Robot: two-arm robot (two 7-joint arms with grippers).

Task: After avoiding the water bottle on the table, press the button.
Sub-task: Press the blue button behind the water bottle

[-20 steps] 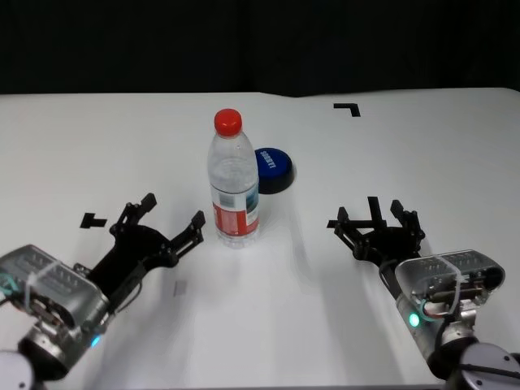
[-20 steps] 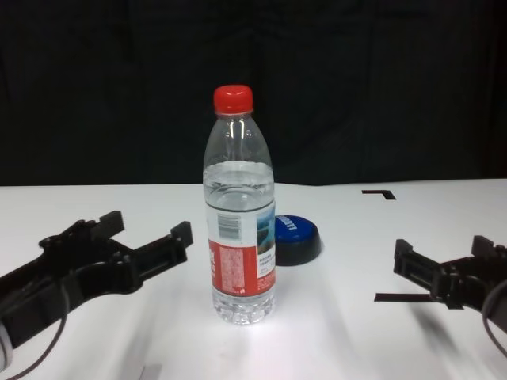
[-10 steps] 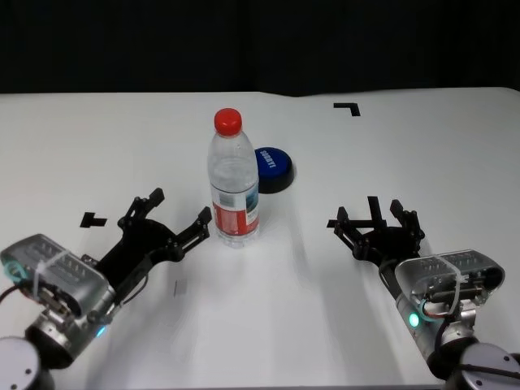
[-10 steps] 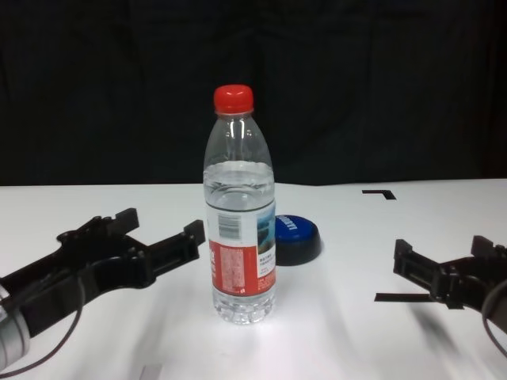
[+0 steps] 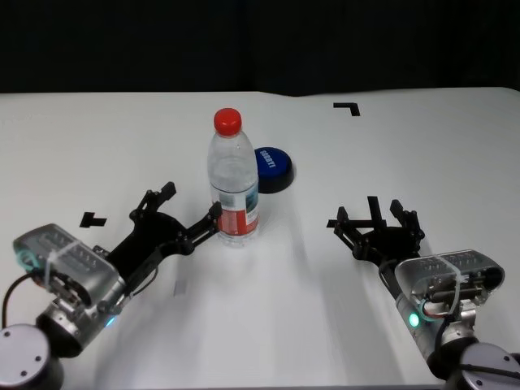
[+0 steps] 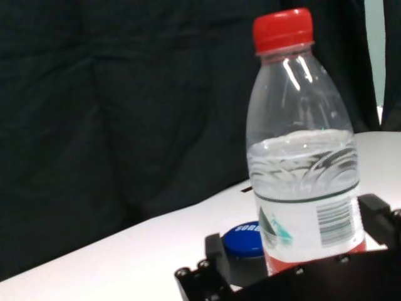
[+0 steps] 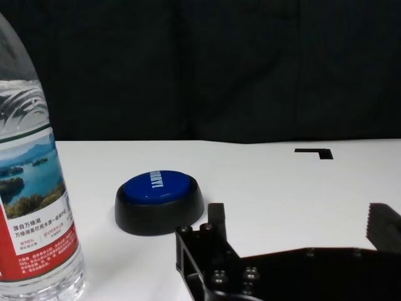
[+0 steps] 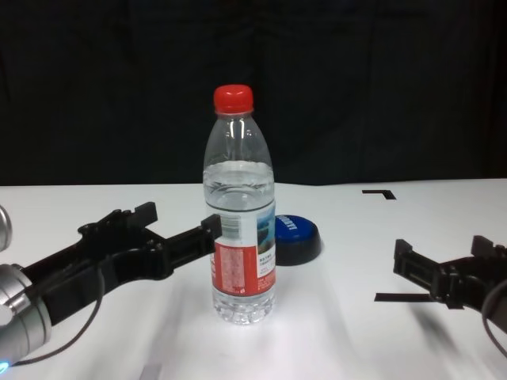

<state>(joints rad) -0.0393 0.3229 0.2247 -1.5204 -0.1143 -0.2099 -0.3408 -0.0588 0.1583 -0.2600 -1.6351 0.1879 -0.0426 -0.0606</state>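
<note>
Clear plastic with a red cap, the water bottle (image 5: 234, 180) stands upright near the middle of the white tabletop (image 5: 422, 154), roughly two-thirds full, its red, white and blue label wrapped around the lower half. Just behind it and slightly toward the robot's right sits the button (image 5: 273, 169), a low blue dome on a dark base, close to the bottle but not touching it. The left gripper (image 5: 190, 211) reaches in from the robot's left at the height of the label, its jaws spread wide; the nearer finger's tip lies right at the bottle's side, while the other finger stands well clear to the left. In the left wrist view the bottle (image 6: 305, 157) rises directly ahead of the jaws with the button (image 6: 244, 241) low behind it. The right gripper (image 5: 375, 221) rests low over the tabletop well to the right of the bottle, jaws open and holding nothing. A black corner mark (image 5: 348, 107) lies far back on the right.
</note>
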